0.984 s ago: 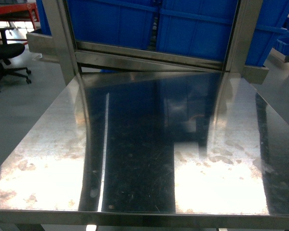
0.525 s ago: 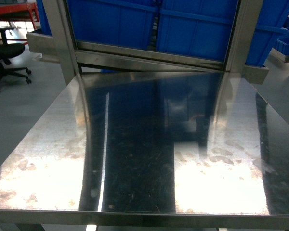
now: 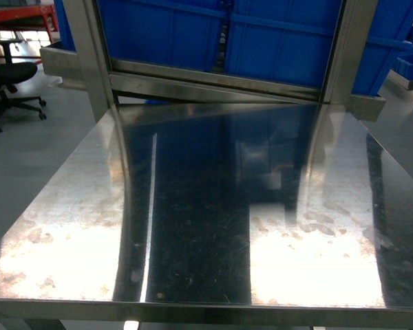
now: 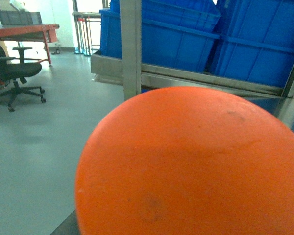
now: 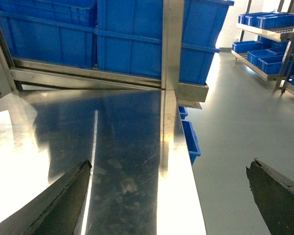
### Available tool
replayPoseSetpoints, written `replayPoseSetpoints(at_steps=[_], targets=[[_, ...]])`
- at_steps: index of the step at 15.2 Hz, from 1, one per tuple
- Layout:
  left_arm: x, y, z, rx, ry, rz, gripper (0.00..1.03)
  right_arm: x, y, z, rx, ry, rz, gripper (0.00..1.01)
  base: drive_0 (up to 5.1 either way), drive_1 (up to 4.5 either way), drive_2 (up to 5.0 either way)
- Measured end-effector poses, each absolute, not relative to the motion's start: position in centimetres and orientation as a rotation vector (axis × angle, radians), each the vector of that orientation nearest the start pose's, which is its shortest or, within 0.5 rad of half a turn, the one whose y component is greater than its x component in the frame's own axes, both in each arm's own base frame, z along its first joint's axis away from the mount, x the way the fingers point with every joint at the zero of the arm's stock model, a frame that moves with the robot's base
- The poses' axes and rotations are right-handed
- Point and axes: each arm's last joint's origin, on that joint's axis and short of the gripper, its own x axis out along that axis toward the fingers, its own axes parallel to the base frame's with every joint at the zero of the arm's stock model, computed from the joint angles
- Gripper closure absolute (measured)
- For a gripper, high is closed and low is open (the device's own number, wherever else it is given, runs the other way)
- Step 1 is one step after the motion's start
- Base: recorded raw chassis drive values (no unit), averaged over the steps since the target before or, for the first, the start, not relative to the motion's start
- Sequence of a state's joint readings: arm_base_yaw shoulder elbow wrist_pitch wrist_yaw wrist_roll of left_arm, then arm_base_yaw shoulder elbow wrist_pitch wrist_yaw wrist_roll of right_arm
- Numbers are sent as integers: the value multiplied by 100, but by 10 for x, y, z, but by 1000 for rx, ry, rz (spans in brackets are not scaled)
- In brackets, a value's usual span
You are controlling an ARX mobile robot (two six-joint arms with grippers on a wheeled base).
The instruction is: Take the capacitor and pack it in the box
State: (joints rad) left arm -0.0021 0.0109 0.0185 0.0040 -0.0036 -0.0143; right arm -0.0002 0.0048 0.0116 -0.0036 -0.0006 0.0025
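Head view barely shifts in the last second: desk [image 3: 206, 227] shows no box. Capacitor [image 4: 196, 166] fills the left wrist view; left jaws hold it. Right gripper [image 5: 169, 196] jaws wide apart, holding nothing.

No legible text, label or number on anything visible.

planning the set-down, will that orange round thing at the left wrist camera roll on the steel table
The smooth orange capacitor shows a curved outline, so it may roll if laid sideways. The polished steel table looks slick, so it could also slide. Weight cannot be judged.
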Motion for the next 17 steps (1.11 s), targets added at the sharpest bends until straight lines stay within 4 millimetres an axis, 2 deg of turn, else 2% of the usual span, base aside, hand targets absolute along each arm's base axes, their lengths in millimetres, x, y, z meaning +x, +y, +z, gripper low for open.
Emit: replayPoseSetpoints(at_steps=[17], targets=[[97, 0, 167, -14, 3, -2, 59, 97, 0, 167, 2, -2, 0, 3, 0, 0, 0]])
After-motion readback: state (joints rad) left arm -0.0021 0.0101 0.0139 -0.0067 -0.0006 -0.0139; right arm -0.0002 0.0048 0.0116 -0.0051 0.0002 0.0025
